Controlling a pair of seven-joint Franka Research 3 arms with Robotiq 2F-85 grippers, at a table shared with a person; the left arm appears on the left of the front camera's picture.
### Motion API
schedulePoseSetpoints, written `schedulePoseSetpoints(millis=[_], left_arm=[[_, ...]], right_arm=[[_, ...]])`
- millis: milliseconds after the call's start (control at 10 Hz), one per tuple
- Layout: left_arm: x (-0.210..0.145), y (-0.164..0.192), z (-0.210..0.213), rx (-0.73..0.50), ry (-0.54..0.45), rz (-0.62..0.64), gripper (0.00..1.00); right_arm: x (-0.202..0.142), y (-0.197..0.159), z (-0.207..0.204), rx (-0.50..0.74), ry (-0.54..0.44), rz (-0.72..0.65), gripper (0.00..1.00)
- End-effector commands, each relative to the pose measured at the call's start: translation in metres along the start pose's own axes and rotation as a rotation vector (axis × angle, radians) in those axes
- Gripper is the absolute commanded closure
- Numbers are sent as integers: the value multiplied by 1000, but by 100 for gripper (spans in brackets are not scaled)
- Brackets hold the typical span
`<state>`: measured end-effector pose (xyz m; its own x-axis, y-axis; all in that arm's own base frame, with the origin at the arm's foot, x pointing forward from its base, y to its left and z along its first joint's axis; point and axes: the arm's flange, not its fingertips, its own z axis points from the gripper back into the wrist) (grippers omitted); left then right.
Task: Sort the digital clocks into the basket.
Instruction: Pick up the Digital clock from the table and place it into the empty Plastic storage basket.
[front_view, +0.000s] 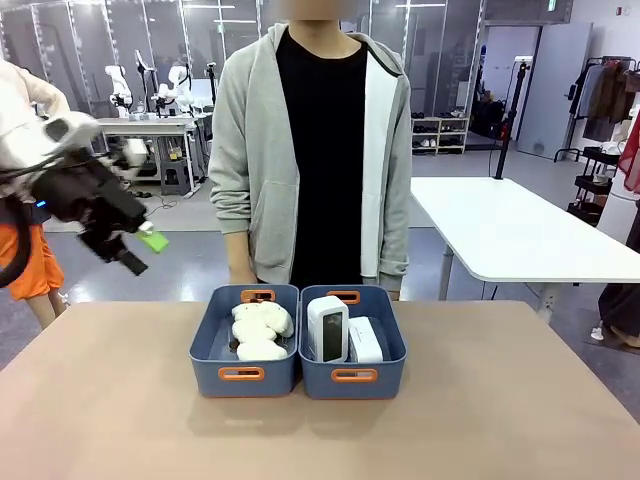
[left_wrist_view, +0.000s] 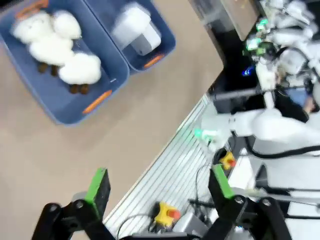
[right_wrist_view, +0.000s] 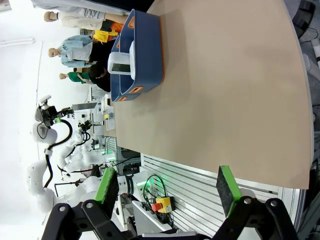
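Green-padded fingers (left_wrist_view: 98, 186) of the left gripper (left_wrist_view: 160, 186) rise from the bottom of the left wrist view, spread wide apart with nothing between them. Beneath them lie the tan table (left_wrist_view: 45, 155) and its near edge. In the front view, the left gripper (front_view: 140, 252) hangs in the air at the picture's left, well above the table (front_view: 500, 400) and well apart from the bins.

Two blue bins sit side by side, touching, at the middle of the table in front of a person (front_view: 310, 150) in a grey hooded jacket. The right-hand one is the basket (front_view: 352, 375), and both digital clocks (front_view: 327, 328) are inside it: one stands upright with its dark face toward the robot, the other (front_view: 365, 340) lies just beside it, on its right. The other bin (front_view: 241, 373) holds cream plush toys (front_view: 260, 330).

From the left wrist view, the plush toys (left_wrist_view: 55, 50) fill their bin (left_wrist_view: 65, 107), and the white clocks (left_wrist_view: 136, 27) sit in the basket (left_wrist_view: 160, 47) next to it.

The right gripper (right_wrist_view: 167, 185) shows in its own wrist view with its jaws wide apart and empty, near the table's edge. The basket (right_wrist_view: 147, 50) with an upright clock (right_wrist_view: 122, 62) is far off across the table (right_wrist_view: 225, 90).
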<state>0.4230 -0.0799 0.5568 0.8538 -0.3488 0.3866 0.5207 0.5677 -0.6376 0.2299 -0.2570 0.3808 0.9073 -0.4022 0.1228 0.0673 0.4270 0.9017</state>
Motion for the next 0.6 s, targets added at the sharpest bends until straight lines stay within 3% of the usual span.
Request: schedulePoseSetpoints(millis=[0, 100, 200, 300, 400, 500], left_arm=[[-75, 19, 9, -13, -304, -80, 0], [-109, 37, 17, -62, -417, -80, 0], [-146, 50, 26, -86, -531, -2, 0], [-175, 66, 22, -59, -551, 137, 0], [-197, 75, 19, -93, -677, 126, 0], [-220, 87, 16, -75, -731, 216, 0]], right_arm=[[-2, 1, 1, 11, -3, 3, 0], [-2, 1, 1, 11, -3, 3, 0], [-2, 1, 1, 11, -3, 3, 0], [-2, 1, 1, 11, -3, 3, 0], [-2, 1, 1, 11, -3, 3, 0], [-2, 1, 1, 11, -3, 3, 0]])
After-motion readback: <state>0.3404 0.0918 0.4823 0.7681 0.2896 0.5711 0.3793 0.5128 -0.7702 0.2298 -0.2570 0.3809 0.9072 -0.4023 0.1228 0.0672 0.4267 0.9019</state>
